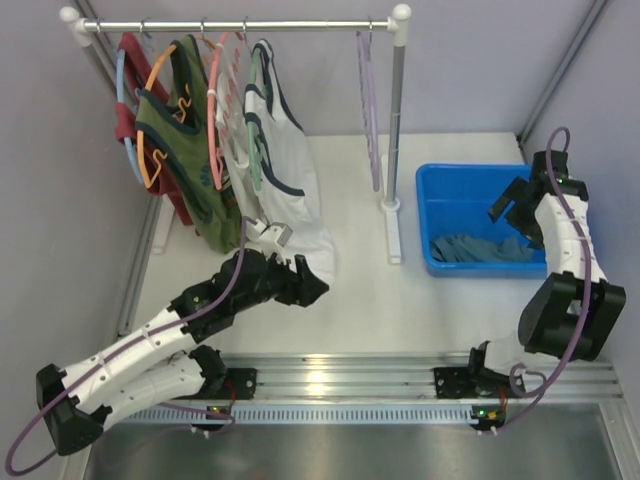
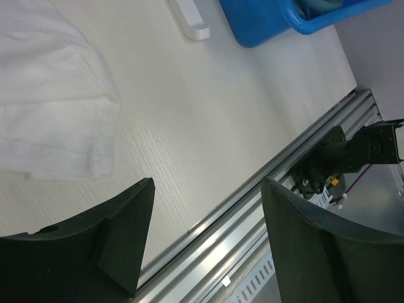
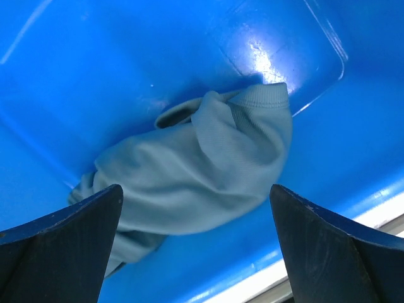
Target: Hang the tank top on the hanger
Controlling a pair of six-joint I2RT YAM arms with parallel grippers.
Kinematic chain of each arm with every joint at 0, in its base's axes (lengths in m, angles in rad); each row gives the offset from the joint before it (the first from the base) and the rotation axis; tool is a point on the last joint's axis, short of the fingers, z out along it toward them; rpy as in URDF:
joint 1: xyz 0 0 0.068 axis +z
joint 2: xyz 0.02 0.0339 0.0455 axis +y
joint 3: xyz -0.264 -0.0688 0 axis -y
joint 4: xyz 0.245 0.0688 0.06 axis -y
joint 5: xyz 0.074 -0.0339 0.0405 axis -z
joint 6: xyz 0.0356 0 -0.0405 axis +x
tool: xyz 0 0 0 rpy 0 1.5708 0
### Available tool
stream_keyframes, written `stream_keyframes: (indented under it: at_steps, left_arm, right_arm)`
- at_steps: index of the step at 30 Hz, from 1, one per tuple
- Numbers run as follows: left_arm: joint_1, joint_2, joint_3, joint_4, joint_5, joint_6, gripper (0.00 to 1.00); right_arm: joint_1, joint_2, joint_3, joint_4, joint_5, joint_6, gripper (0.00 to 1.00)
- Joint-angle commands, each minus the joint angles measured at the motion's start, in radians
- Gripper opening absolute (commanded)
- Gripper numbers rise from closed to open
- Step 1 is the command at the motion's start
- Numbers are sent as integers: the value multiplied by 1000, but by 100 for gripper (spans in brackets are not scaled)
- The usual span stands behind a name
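Right gripper [image 1: 512,203] hangs over a blue bin [image 1: 455,185] at the right side of the table [image 1: 400,300], jaws spread wide and closed on nothing. In its wrist view the two dark fingers [image 3: 69,246] frame the tank top [image 3: 202,183], which lies crumpled on the bin floor below them. From above, the teal cloth sits bunched against the bin's near wall.

Left gripper [image 2: 207,189] is also spread wide, held well above the table near the middle and pointing right. Just beside it the hem of a white top [image 1: 290,160] droops from the rack and pools on the tabletop. Its wrist view also takes in the rack's white foot [image 2: 189,22], a corner of the bin and the metal track along the table's near edge.

The hanger [image 1: 370,120], pale lavender, hangs bare from the right end of the rail [image 1: 240,24], just beside the rack's right post [image 1: 397,120] and well apart from the bin. At the rail's left end the white top, a green patterned top [image 1: 185,150] and a red garment crowd together on coloured hangers.
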Motion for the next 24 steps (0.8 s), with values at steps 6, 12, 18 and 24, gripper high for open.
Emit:
stream_keyframes:
  at_steps: [6, 12, 18, 24]
  left_arm:
    - [-3, -21, 2, 49, 11, 14, 74]
    - [-3, -27, -25, 74, 13, 8, 74]
    - [-2, -32, -41, 86, 10, 8, 74]
    - [-2, -32, -39, 89, 7, 16, 74]
  right_arm:
    - [-31, 130, -7, 88, -16, -43, 100]
    - [-35, 207, -56, 145, -48, -43, 100]
    - [-34, 259, -71, 177, -72, -17, 88]
    - [-34, 235, -54, 167, -71, -13, 30]
